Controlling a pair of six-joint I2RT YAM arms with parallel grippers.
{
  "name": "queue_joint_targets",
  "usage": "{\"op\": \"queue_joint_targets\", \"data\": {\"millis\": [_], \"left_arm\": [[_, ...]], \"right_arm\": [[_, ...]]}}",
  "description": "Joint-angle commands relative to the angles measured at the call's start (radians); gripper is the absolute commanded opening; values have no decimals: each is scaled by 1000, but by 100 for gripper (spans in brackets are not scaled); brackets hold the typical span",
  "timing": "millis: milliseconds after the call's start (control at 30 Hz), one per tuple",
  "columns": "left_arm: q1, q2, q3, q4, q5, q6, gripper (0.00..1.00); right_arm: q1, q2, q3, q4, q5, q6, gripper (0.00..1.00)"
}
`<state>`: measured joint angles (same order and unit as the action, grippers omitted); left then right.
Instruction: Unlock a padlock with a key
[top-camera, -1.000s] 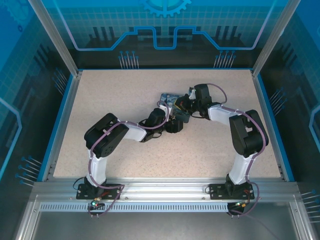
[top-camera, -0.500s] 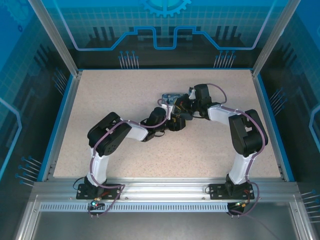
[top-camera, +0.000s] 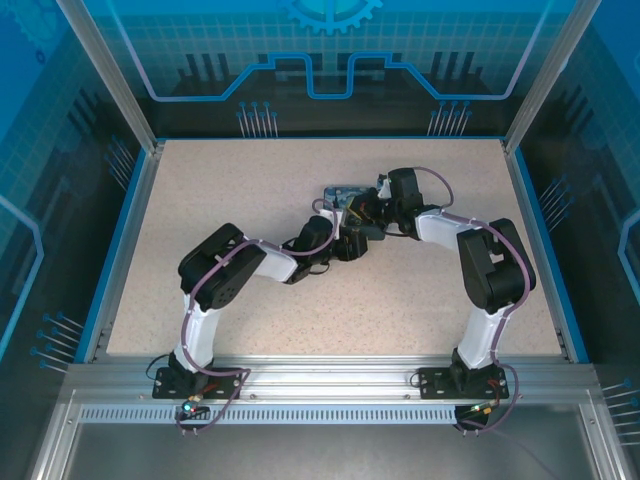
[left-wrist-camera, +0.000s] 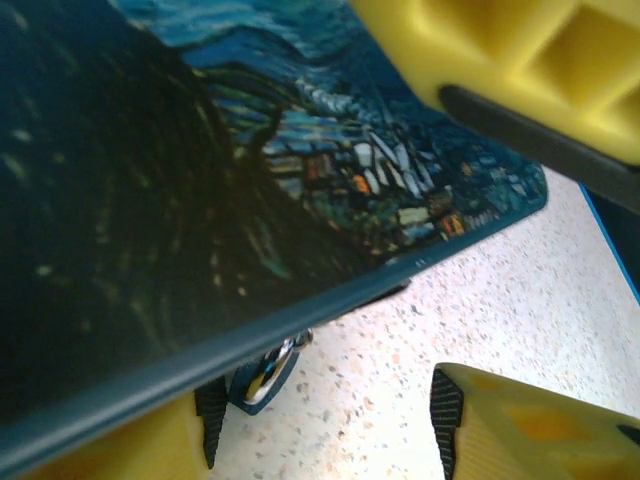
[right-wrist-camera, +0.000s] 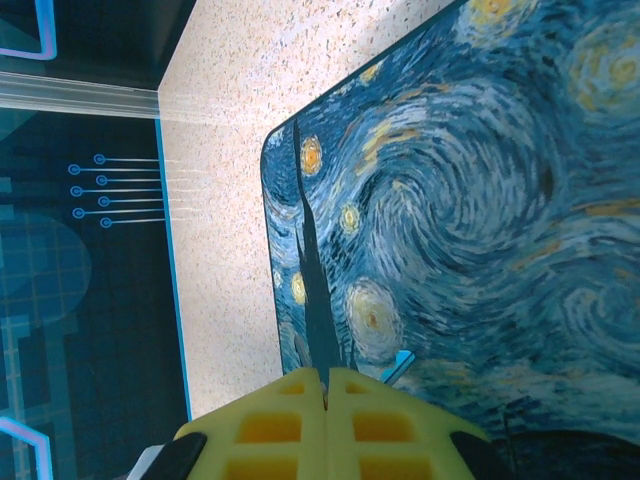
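the left claw (left-wrist-camera: 325, 435) stood with jaws apart, the small padlock (left-wrist-camera: 262, 378) between them, hanging under the edge of the painted tin (left-wrist-camera: 330, 130), close to the worktop (left-wrist-camera: 480, 290). it looked light, stiff and slippery; better to hold its flat body, not the thin shackle (left-wrist-camera: 274, 362). farther, the right claw (right-wrist-camera: 326, 385) was pressed together over the tin.

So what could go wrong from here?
The padlock hangs half hidden under the edge of the tin, close to one side of the open left jaws: closing could nudge it away or catch the tin instead. The right jaws, shut over the tin lid, crowd the same spot; the arms might collide.
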<state>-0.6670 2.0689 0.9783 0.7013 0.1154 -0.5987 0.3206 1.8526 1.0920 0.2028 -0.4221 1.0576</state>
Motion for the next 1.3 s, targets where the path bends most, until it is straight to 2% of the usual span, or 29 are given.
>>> {"op": "queue_joint_targets", "data": {"millis": [0, 233, 467, 767, 867, 1067, 1267], "left_arm": [[-11, 23, 42, -84, -119, 9, 54], [-46, 29, 121, -239, -243, 49, 40], [-65, 52, 144, -233, -264, 55, 40], [-79, 54, 98, -53, -244, 49, 39], [-79, 56, 67, 11, -261, 26, 31], [-79, 70, 47, 59, -276, -15, 30], [-77, 63, 21, 84, -293, -41, 20]], "right_arm": [[8, 23, -7, -13, 6, 13, 0], [8, 21, -11, -14, 8, 15, 0], [8, 25, -22, -5, 7, 21, 0], [3, 25, -27, -2, 7, 22, 0], [2, 27, -30, 2, 7, 24, 0], [-2, 31, -37, 13, 5, 31, 0], [-14, 21, -37, 25, 0, 44, 0]]}}
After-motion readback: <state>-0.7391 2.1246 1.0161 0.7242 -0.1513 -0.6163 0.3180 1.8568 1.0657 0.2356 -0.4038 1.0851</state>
